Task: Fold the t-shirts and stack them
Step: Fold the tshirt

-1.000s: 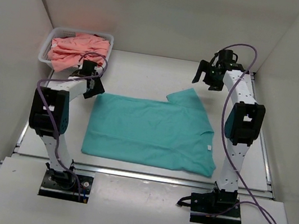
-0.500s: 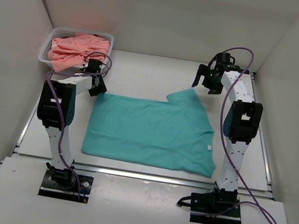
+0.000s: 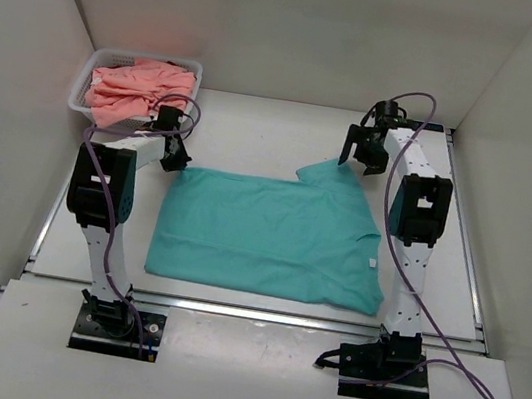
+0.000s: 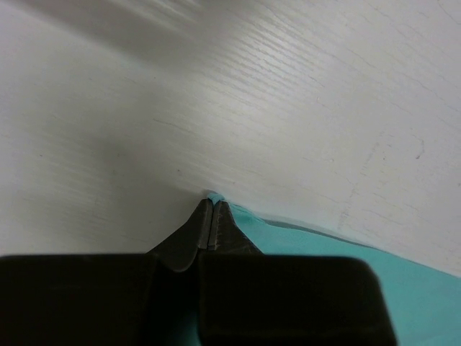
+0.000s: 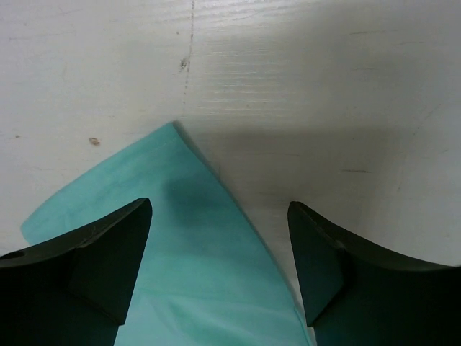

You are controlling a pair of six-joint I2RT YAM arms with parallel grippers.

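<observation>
The teal t-shirt (image 3: 265, 235) lies spread flat on the table (image 3: 258, 122), filling the middle of the top view. It is thin, light, limp cloth. It will not hold a shape, will sag from whatever point lifts it, and should slide easily over the smooth table, so I judge that corners and edges are the places to take it, two at once to keep a fold line straight.

Its long axis runs left to right across the frame. The small white neck label (image 3: 374, 264) sits at the right end, so the collar points right and the hem points left. One sleeve (image 3: 329, 174) juts toward the upper right.

The left hand (image 3: 174, 157) is at the shirt's upper-left corner. In its wrist view the left hand (image 4: 211, 210) is pinched tight, with a tip of teal cloth showing at the fingertips, so it appears to hold that hem corner. The right hand (image 3: 363, 151) hangs over the sleeve tip. In its own view the right hand (image 5: 220, 209) stands wide, straddling the pointed cloth and gripping nothing.

The pink t-shirts (image 3: 127, 88) lie crumpled in the basket (image 3: 197, 68) at the upper left.
</observation>
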